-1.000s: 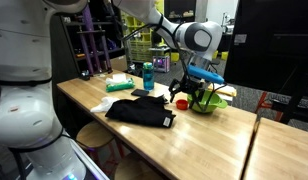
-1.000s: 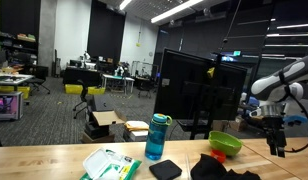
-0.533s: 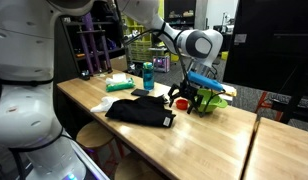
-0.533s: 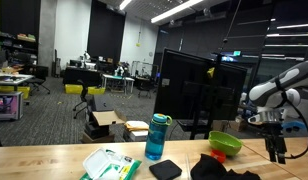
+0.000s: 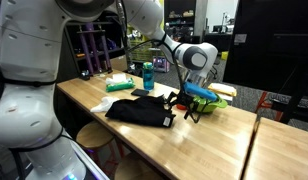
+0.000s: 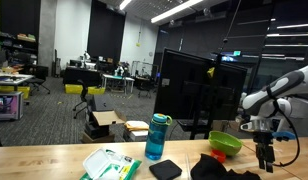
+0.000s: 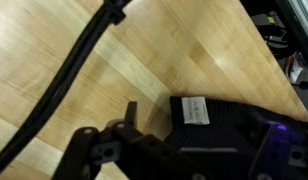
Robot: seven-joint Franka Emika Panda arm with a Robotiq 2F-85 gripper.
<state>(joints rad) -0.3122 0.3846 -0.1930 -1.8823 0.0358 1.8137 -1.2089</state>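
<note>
One released pincer (image 5: 184, 108), jaws spread wide, hovers over the end of the black folded cloth (image 5: 139, 110) lying on the pale wooden worktop (image 5: 209, 140) beside a round green bowl (image 5: 212, 101): seemingly the approach, next needing a straight descent onto the fabric.

Lit from above by ceiling strips (image 6: 184, 8) in an exterior view; far hall (image 6: 94, 75) dim, big screen (image 6: 189, 90) near black. Warm, even light on wooden table (image 5: 214, 140), soft shadow under black cloth (image 5: 139, 110). White arm casing (image 5: 29, 70) close to lens, bright, slightly soft. Low resolution throughout, fine detail lost. Wrist view: strong light on wood grain, mild glare; cable (image 7: 69, 75) across frame smeared, dark foreground out of focus, cloth detail swallowed.
</note>
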